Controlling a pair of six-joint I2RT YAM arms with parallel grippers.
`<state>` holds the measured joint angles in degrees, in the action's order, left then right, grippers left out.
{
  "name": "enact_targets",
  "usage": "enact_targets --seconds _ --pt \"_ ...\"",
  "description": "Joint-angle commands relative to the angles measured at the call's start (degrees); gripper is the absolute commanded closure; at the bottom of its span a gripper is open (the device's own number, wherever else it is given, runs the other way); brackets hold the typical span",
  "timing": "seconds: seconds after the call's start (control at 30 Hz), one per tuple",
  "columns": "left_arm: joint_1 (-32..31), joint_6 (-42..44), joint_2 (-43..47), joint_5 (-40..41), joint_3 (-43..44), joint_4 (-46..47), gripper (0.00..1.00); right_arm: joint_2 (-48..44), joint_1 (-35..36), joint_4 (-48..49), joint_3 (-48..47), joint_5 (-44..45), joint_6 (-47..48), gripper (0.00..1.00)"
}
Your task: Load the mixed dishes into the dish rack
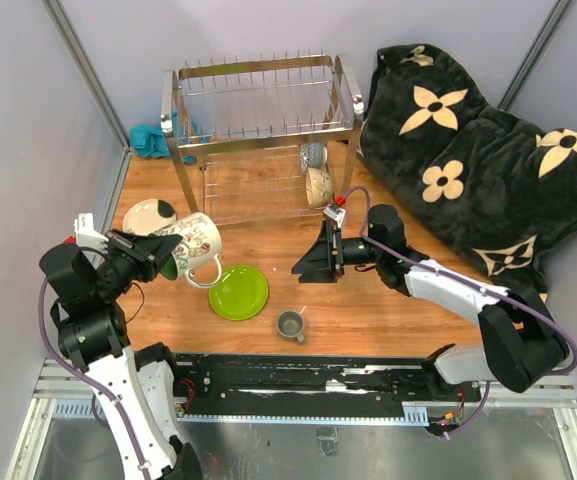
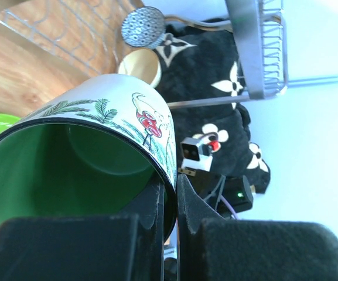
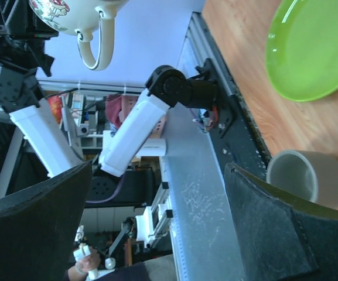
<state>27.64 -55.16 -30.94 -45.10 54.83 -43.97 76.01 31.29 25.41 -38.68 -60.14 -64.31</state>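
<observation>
My left gripper (image 1: 165,256) is shut on the rim of the white mug with green inside (image 1: 196,243), holding it tilted above the table; one finger is inside the mug (image 2: 98,164), one outside. Beside it lie the cream plate with black patch (image 1: 148,215) and the lime-green plate (image 1: 238,291). The small grey mug (image 1: 290,324) stands near the front edge. The dish rack (image 1: 258,105) stands at the back; the blue-patterned small bowl (image 1: 312,155) and cream-yellow bowl (image 1: 319,186) sit at its lower right. My right gripper (image 1: 308,262) hangs open and empty right of the green plate (image 3: 312,50).
A black blanket with cream flowers (image 1: 468,150) is heaped at the right, close to the rack. A teal cloth (image 1: 151,140) lies behind the rack's left leg. A black metal rail (image 1: 308,375) runs along the table's front edge.
</observation>
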Motion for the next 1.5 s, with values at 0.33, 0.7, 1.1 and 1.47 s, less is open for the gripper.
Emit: enact_targets --seconds 0.33,0.7,1.1,1.47 --pt "-0.1 -7.8 -0.4 -2.5 -3.4 25.4 0.99 8.6 10.4 26.0 -3.8 9.8 -18.3 0.06" --pt "-12.6 -7.2 -10.9 12.0 -4.7 40.3 0.99 9.0 10.5 19.4 -7.8 10.2 -15.1 0.05" --pt "-43.0 -14.9 -6.6 32.4 -13.6 47.4 0.99 14.1 10.5 24.0 -10.1 10.0 -16.7 0.05" --pt "-52.5 -22.0 -12.3 39.2 -15.7 61.8 0.99 17.0 10.1 37.4 -7.1 12.9 -22.2 0.07"
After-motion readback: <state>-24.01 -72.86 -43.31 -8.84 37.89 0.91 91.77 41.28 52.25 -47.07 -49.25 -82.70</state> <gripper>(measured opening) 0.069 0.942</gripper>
